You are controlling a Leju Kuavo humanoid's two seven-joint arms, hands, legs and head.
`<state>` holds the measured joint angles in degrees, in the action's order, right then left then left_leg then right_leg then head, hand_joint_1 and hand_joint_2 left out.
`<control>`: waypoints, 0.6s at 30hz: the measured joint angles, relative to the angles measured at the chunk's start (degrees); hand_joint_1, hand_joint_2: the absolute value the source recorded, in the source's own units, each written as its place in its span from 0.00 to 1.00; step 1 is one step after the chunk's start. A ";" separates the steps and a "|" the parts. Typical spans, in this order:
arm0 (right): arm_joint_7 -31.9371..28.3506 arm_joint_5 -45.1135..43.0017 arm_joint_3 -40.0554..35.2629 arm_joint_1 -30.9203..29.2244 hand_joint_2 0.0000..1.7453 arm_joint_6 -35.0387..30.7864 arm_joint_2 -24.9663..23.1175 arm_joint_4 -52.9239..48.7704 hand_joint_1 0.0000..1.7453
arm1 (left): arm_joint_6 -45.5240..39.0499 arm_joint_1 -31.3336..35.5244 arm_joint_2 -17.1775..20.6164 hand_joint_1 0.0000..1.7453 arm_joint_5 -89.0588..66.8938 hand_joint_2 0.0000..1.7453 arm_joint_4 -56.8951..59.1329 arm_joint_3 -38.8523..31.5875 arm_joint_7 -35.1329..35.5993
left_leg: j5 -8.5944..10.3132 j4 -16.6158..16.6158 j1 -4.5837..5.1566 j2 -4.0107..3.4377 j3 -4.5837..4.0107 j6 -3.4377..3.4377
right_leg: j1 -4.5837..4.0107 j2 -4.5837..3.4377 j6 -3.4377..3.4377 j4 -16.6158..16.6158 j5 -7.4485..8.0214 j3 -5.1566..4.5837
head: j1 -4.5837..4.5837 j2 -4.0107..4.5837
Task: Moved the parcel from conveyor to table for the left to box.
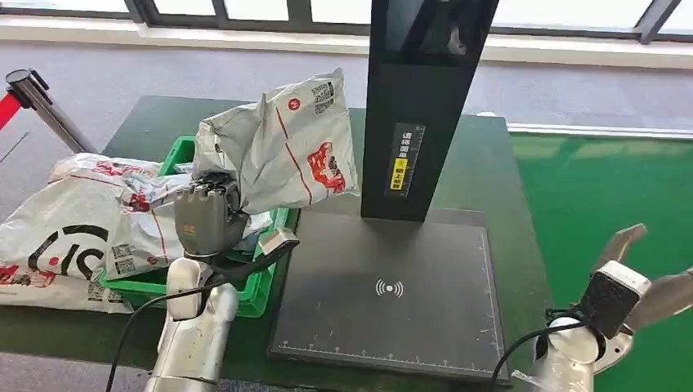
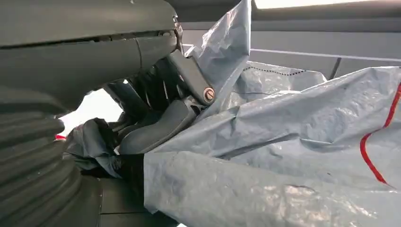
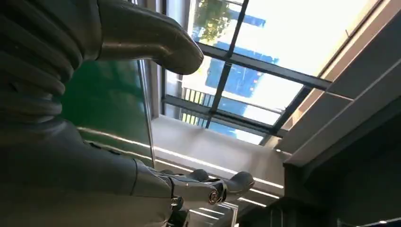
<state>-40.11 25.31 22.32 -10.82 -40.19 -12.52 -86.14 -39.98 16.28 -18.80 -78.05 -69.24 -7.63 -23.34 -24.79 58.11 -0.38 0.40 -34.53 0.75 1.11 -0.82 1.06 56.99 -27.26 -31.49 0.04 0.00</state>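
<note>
Dark green worktop (image 1: 498, 163) spanning the scene, with a bright green conveyor surface (image 1: 605, 196) alongside on the right. On the worktop, a flat black scanning pad (image 1: 384, 286) with a white wireless mark at its middle and ruler ticks along its edges, and rising from its far edge a tall black scanner column (image 1: 425, 90) bearing a yellow and white label. Left of the pad, a green box (image 1: 184, 155) heaped with white and grey mail bags (image 1: 73, 229), some spilling over its left rim onto the worktop. Held up in the air, a crumpled grey parcel (image 1: 282, 147) with red stripes, a red emblem and printed labels, raised above the box's right half and just left of the column, touching neither. Gripping the parcel's lower left corner, the left hand (image 1: 206, 216), fingers curled into the bunched plastic; in the left wrist view, the same grey film (image 2: 265, 142) gathered around the thumb and dark fingers (image 2: 163, 127). Low at the right, over the conveyor's edge, the right hand (image 1: 633, 273), holding nothing, fingers spread wide apart; in the right wrist view, thumb and fingers (image 3: 208, 187) stretched out against windows. At the far left, a stanchion post (image 1: 37, 102) with a red belt.
</note>
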 measured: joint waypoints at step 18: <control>0.00 0.02 0.00 -0.03 1.00 0.00 0.00 0.00 0.00 | 0.00 -0.11 0.00 1.00 0.00 1.00 -0.29 -0.50 0.00 | 0.00 0.00 0.00 0.00 -0.01 0.00 | 0.00 0.00 0.00 0.00 0.00 -0.01 | 0.00 0.00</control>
<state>-40.11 25.33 22.32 -10.85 -40.19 -12.52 -86.14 -39.98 16.16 -18.80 -78.05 -69.53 -8.13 -23.34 -24.79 58.11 -0.38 0.40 -34.55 0.75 1.11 -0.82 1.06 56.99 -27.26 -31.49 0.04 0.00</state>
